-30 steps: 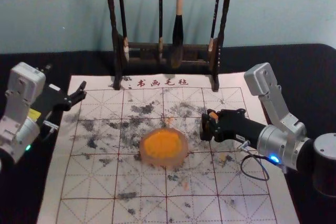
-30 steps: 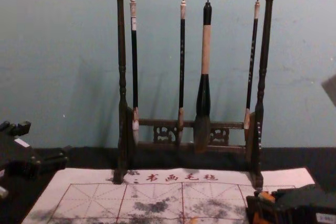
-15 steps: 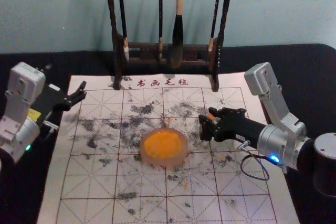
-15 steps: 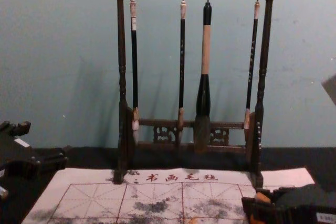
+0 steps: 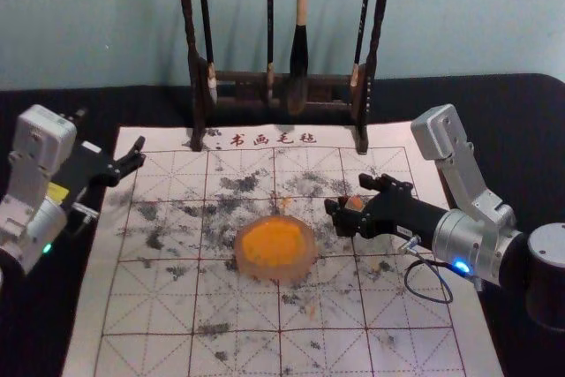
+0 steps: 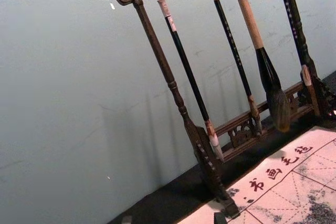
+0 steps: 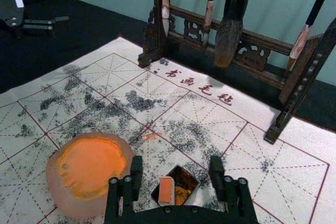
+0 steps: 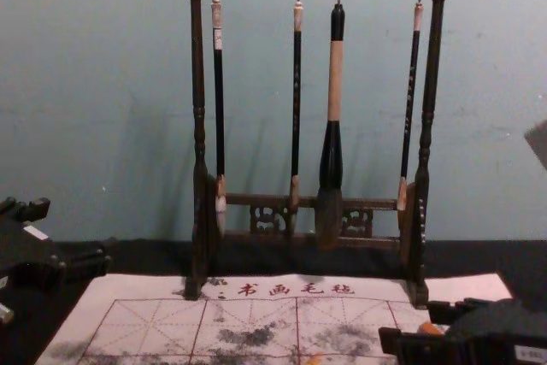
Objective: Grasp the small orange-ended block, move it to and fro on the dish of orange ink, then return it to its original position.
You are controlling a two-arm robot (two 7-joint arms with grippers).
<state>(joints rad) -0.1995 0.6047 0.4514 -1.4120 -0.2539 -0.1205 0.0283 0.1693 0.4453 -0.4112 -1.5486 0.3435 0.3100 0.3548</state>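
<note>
In the head view my right gripper (image 5: 348, 193) reaches in from the right with its fingers spread, at the small block (image 5: 355, 204). The right wrist view has the orange-ended block (image 7: 166, 190) upright in a small dark square holder (image 7: 194, 176), between the open fingers of the right gripper (image 7: 176, 167) and touched by neither. The dish of orange ink (image 5: 274, 247) lies on the mat just to this gripper's left. My left gripper (image 5: 110, 137) is parked open at the mat's far left; its fingertips edge into the left wrist view (image 6: 173, 219).
A wooden rack (image 8: 316, 238) with several hanging brushes stands at the mat's back edge, the thick brush (image 8: 330, 168) among them. The gridded, ink-stained mat (image 5: 146, 306) lies on a black tablecloth (image 5: 494, 121).
The right gripper's fingers have spread apart around the block, and the block shows slightly lower and more to the left in the head view. The left arm is unmoved.
</note>
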